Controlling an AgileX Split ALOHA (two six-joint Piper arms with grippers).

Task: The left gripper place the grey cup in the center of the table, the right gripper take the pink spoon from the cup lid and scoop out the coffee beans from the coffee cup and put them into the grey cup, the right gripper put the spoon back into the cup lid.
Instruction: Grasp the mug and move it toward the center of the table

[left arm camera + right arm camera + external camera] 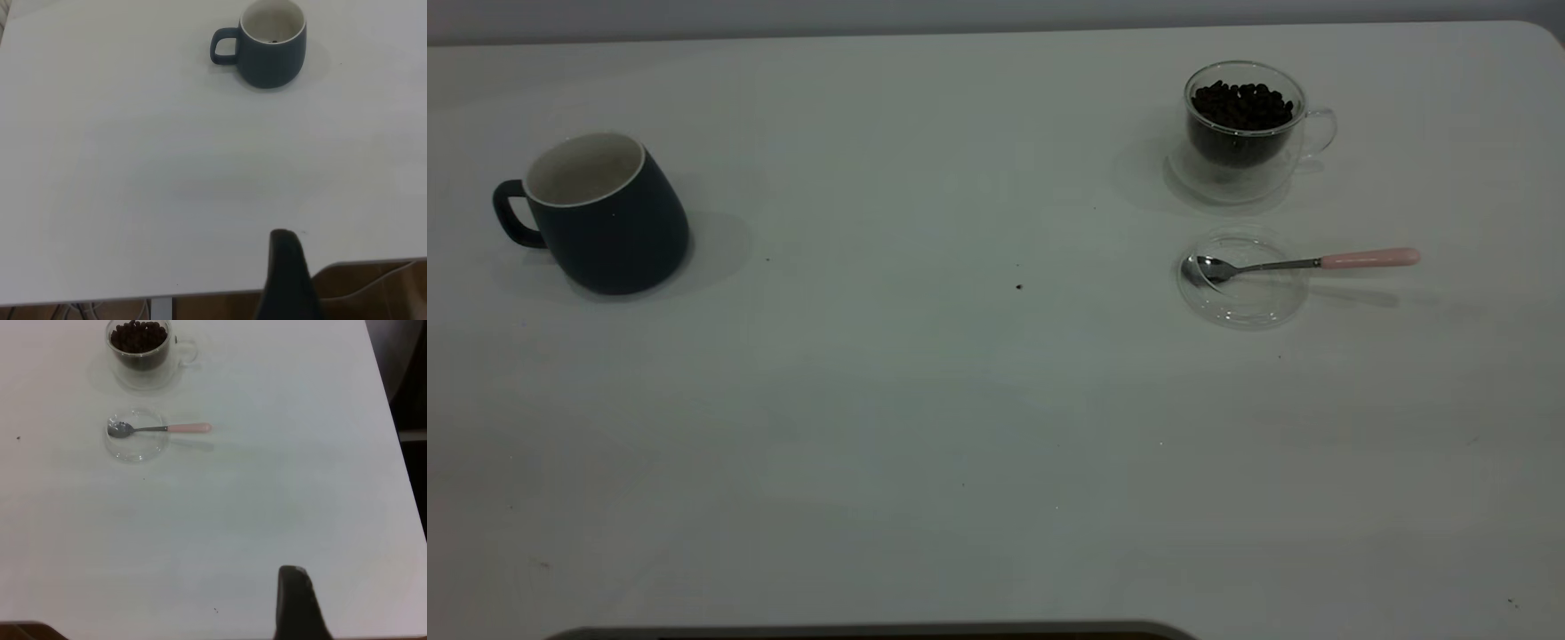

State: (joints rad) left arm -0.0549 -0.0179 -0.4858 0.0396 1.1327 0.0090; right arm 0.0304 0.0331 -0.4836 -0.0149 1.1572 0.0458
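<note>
Only one dark fingertip of the left hand [288,277] shows in its wrist view, high over the near edge of the counter [925,427]; whether that hand is spread or pressed together I cannot tell. It holds nothing and sits well apart from the cup [272,41]. The right hand [299,603] shows the same way in its own wrist view, a single dark tip near the counter's edge, far from everything it has to handle; its spread cannot be told either. Neither hand appears in the exterior view.

Further out, the cup [600,213] stands upright at the left side of the counter, handle turned away from the middle, so the first step, moving it to the center, looks not yet done. Its white inside looks almost empty; the left wrist view shows one small dark speck in it, which I cannot identify.

On the right side, the spoon [1303,262] lies with its bowl in the lid [1240,298] and its pink handle sticking out past the rim. Just behind the lid stands the glass [1245,129], filled with beans [1243,105]. By my reading the scooping and the spoon's return are all still ahead.

A few dark crumbs dot the counter's middle. No brand, label or writing can be read anywhere.
</note>
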